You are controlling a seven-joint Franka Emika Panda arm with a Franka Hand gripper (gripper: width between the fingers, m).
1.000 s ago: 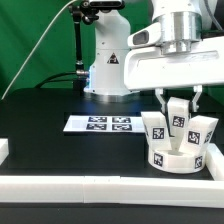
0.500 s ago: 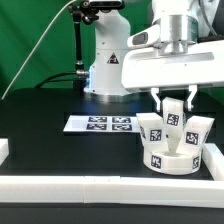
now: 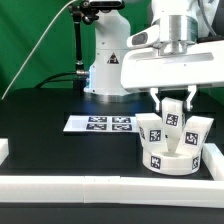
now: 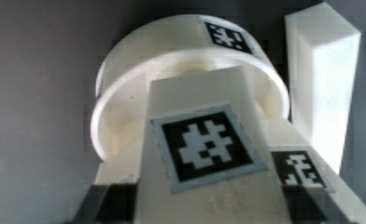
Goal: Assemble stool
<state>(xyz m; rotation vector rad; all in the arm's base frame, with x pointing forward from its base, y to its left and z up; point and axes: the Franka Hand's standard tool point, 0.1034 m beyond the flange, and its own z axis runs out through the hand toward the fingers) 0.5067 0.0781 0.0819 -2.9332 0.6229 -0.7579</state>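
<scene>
The white stool stands at the exterior view's right: a round ribbed seat (image 3: 170,159) with three blocky tagged legs upright on it. My gripper (image 3: 174,102) comes down from above and is shut on the middle leg (image 3: 173,122), a finger on each side. The left leg (image 3: 152,129) and right leg (image 3: 201,131) stand free. In the wrist view the held leg (image 4: 206,140) fills the middle, with dark fingers (image 4: 112,205) on either side of it and the seat (image 4: 135,75) beyond.
The marker board (image 3: 100,124) lies left of the stool. A long white border rail (image 3: 90,189) runs along the front, another rail (image 3: 215,165) is close on the stool's right, and a short piece (image 3: 3,150) sits at the left edge. The robot base (image 3: 105,65) stands behind.
The gripper and the stool with it have shifted a little toward the exterior view's left since one second ago. No change shows in the last half second.
</scene>
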